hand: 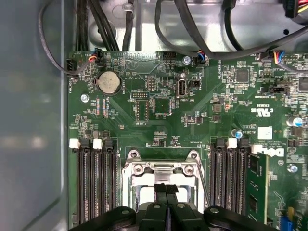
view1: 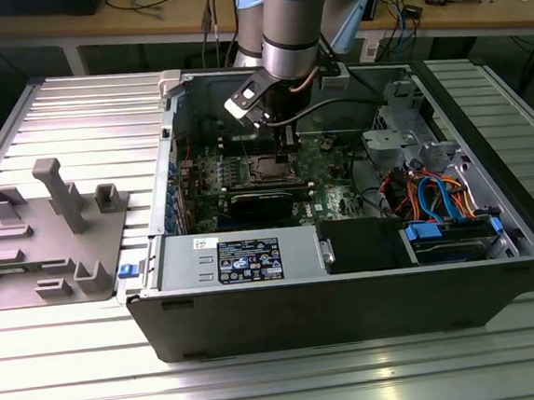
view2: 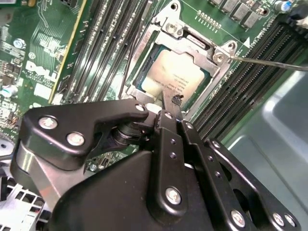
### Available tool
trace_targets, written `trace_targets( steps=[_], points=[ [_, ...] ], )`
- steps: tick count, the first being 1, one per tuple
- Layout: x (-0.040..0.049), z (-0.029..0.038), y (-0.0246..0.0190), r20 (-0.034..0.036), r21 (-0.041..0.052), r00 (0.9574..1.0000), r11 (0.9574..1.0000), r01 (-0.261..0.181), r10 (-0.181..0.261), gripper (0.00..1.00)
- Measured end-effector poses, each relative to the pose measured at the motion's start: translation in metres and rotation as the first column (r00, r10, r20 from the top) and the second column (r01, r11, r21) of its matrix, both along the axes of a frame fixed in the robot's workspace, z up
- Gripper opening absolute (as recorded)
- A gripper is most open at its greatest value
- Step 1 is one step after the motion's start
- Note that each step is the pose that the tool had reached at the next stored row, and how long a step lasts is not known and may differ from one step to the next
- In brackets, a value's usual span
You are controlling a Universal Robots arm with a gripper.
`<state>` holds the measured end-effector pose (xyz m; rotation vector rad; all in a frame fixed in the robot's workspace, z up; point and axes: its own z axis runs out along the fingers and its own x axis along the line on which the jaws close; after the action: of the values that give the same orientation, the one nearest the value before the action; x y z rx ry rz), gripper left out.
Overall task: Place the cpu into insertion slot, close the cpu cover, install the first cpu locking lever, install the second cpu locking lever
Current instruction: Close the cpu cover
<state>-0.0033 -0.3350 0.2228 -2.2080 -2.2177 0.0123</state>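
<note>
**A:** So where's this one at? The tool (view2: 174, 107) has its fingers pinched right together with nothing between them, tips down at the edge of the cpu (view2: 178, 77).

**B:** Yep, cpu's sitting in the insertion slot (view1: 272, 169), upper middle of the exterior view inside the open case (view1: 352, 314). The cpu cover (view2: 219, 54) looks folded down around it, so I'd call this the cover step, tool pressing it flat.

**A:** And the levers?

**B:** That thin lever (view2: 269, 62) pokes out free over the memory slots (view2: 240, 91), not hooked. Can't tell about the other one. My guess is that latching calls for a push down and sideways under its catch, cover kept flat, or it'll spring back.
</note>
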Motion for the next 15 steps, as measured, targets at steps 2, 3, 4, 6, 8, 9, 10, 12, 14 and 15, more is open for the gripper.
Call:
trace_targets(
  steps=[2,3,4,6,8,9,10,12,14,15],
  points=[
    [0.0,0.0032,0.0,-0.0001,-0.0001,1.0,1.0,0.0,0.0,0.11],
    [0.0,0.0041,0.0,-0.0001,-0.0001,1.0,1.0,0.0,0.0,0.11],
    [0.0,0.0059,0.0,0.0,0.0,1.0,1.0,0.0,0.0,0.11],
    [0.0,0.0085,0.0,0.0,-0.0001,1.0,1.0,0.0,0.0,0.11],
    [0.0,0.012,0.0,0.0,0.0,1.0,1.0,0.0,0.0,0.11],
    [0.0,0.0137,0.0,-0.0001,0.0,1.0,1.0,0.0,0.0,0.11],
    [0.0,0.0152,0.0,0.0,0.0,1.0,1.0,0.0,0.0,0.11],
    [0.0,0.0188,0.0,0.0,0.0,1.0,1.0,0.0,0.0,0.11],
    [0.0,0.0237,0.0,0.0,-0.0001,1.0,1.0,0.0,0.0,0.11],
    [0.0,0.0251,0.0,-0.0001,0.0,1.0,1.0,0.0,0.0,0.11]
  ],
)
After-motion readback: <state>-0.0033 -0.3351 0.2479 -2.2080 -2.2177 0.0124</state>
